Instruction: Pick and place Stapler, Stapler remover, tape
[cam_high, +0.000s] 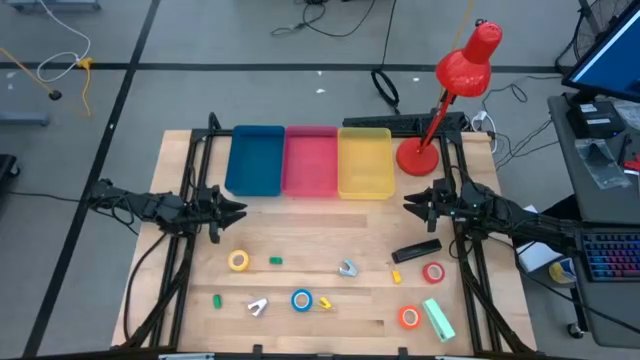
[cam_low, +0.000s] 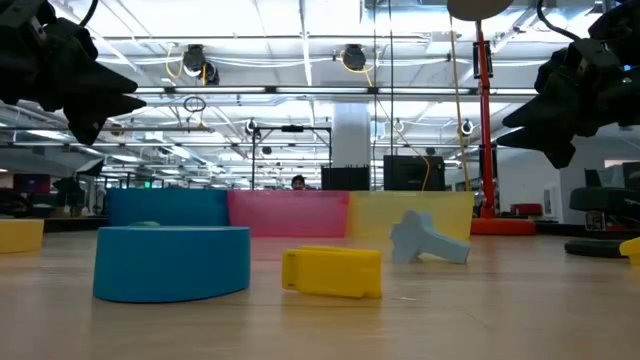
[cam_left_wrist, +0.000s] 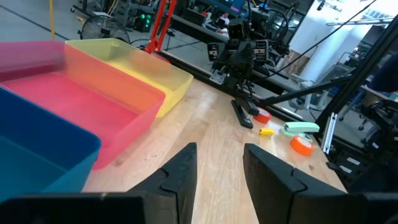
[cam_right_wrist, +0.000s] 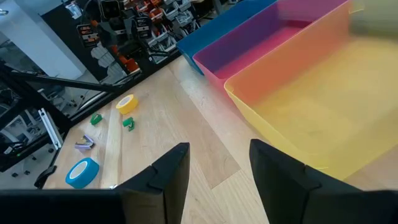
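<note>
The table (cam_high: 330, 250) is seen from straight above; it is viewed level from its surface, perhaps the near edge; the yellow bin (cam_left_wrist: 134, 78) is shared by both wrist views.

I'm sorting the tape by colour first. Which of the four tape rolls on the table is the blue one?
The blue tape roll lies near the table's front edge, at the middle. The yellow roll sits to its left; the red and orange rolls lie on the right.

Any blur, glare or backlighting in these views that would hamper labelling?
Low view: bright ceiling lights leave both arms as dark silhouettes; the near blue tape roll looks soft. Right wrist view: the yellow bin blurs at its far corner. High view: evenly lit, small items tiny. Left wrist view: clear.
</note>
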